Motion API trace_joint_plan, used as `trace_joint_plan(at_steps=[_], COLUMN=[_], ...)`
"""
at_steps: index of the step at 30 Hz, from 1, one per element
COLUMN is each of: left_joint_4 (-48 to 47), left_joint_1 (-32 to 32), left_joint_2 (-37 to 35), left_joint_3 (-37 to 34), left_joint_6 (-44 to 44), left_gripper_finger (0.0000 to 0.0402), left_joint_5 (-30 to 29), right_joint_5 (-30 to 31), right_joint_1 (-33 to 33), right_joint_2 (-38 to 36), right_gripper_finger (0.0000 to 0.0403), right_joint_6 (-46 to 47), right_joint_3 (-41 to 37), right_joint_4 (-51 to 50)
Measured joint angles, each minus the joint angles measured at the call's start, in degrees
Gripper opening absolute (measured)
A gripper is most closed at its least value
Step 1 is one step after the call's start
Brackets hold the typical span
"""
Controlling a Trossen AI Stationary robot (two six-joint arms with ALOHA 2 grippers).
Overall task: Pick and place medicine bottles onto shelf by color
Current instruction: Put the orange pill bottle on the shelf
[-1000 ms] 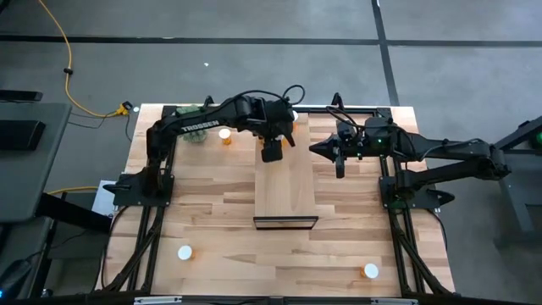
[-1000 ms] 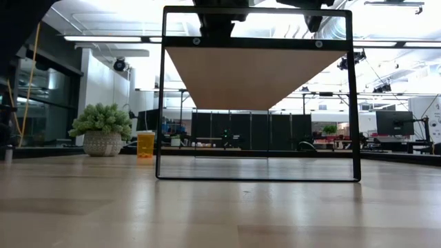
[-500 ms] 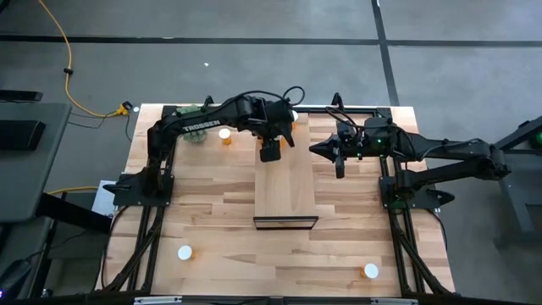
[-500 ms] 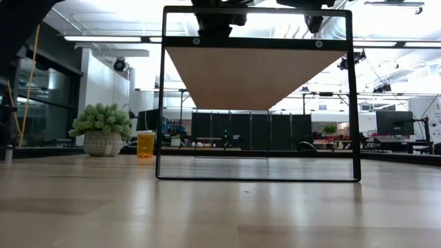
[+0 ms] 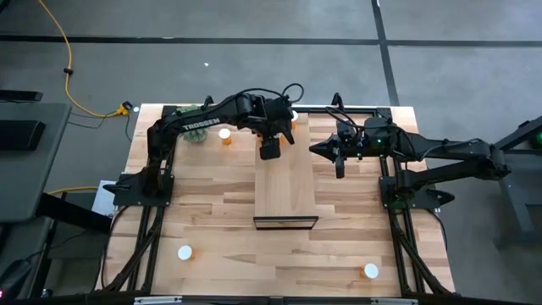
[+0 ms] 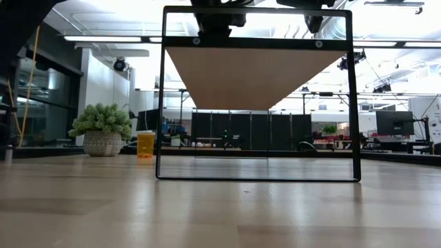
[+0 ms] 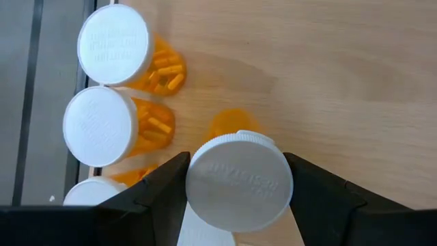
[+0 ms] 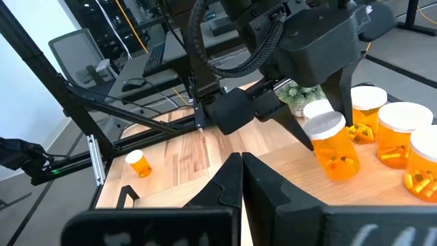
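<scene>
The left gripper (image 7: 239, 188) grasps a medicine bottle (image 7: 239, 181) by its white cap, fingers on either side, holding it just above the pale shelf (image 5: 285, 182) near the shelf's far end. Beside it, at that far end, a row of placed bottles (image 7: 113, 85) stands along the shelf's edge. The step in hand looks like the placing: the bottle hangs next to its fellows, seemingly not yet set down. Next, it probably calls for lowering straight until the base rests, then releasing without nudging the neighbours. The right gripper (image 5: 338, 161) waits clenched and empty off the shelf's right side. Three loose bottles remain on the worktop (image 5: 212, 220): two near the front corners, one by the far left.
</scene>
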Motion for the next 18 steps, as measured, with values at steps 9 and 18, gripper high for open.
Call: trace_joint_plan(at_steps=[9,18], left_joint_4=[0.0,1.6], left_joint_1=[0.0,0.0], left_joint_2=[0.0,0.0], left_joint_3=[0.0,0.0], left_joint_6=[1.1,1.1], left_gripper_finger=[0.0233,0.0257], left_joint_5=[0.0,-0.1], right_joint_5=[0.0,0.0], right_joint_1=[0.0,0.0], right_joint_2=[0.0,0.0], right_gripper_finger=[0.0,0.0], right_joint_6=[0.0,0.0], right_joint_3=[0.0,0.0], right_joint_4=[0.0,0.0])
